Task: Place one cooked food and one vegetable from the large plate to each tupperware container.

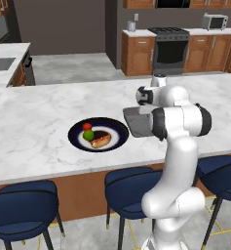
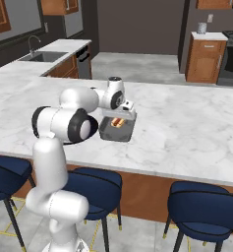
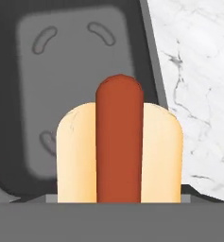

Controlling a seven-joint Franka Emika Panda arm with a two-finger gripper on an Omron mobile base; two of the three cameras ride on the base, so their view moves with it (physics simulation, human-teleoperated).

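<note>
My gripper (image 2: 119, 117) points down over a grey tupperware container (image 2: 115, 133), shut on a hot dog (image 2: 118, 121) in a bun. In the hand view the hot dog (image 3: 119, 146) hangs close under the hand, above the container's floor (image 3: 71, 71) near its right wall. To the left on the counter lies the large plate (image 1: 118, 128), dark with a paler ring. It holds a red tomato (image 1: 86, 126), a green vegetable (image 1: 88, 135) and another cooked food (image 1: 101, 140). The container (image 1: 136, 122) stands just right of the plate, partly hidden by my arm.
The marble counter (image 1: 39, 122) stretches wide on both sides. Blue stools (image 1: 129, 188) line its front edge below me. A stove (image 1: 169, 49) and wooden cabinets stand at the far wall, and a sink (image 2: 44, 56) is at the back left.
</note>
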